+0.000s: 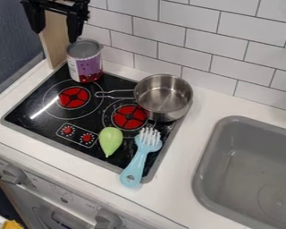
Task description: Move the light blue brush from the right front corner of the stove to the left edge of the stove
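While the gripper (54,36) hung near the can (84,61), jaws wide and empty, handling looked unstarted: pot (162,100), green toy (111,140) and brush (138,162) all sat ungripped on the stove (27,117).

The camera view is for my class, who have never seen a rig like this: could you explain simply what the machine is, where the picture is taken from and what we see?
A fixed camera looks down at a slant. The black gripper at upper left is a robot arm's two-fingered "hand"; its fingers are apart, holding nothing. Nearest it, a can stands at the back of a black stove top. To the right is a metal pot, its handle pointing left. In front lie a pale green, teardrop-shaped object and a light blue brush. At right is a grey sink.
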{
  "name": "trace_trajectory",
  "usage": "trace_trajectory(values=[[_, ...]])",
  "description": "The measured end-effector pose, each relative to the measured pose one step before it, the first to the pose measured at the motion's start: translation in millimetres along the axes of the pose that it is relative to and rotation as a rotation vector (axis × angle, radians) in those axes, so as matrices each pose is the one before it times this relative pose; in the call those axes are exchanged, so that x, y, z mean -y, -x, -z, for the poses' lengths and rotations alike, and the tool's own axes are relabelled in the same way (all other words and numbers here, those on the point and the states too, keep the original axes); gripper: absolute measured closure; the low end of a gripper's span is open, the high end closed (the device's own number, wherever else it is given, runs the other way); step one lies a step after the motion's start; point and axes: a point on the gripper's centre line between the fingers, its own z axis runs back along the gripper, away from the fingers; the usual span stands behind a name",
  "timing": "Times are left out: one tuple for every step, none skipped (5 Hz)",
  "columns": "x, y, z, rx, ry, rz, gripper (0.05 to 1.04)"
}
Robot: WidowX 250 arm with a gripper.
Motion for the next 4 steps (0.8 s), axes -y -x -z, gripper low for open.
trace_trajectory(values=[[3.05, 2.58, 10.76, -0.0308, 0.0072, 0.0004, 0.083], [8.74, 16.84, 12.69, -0.0397, 0.0236, -0.0257, 0.083], [27.13, 20.2, -6.2, -0.0063, 0.0069, 0.0414, 0.083], [35.51, 24.5, -5.94, 0.0195, 0.0151, 0.1265, 0.083]])
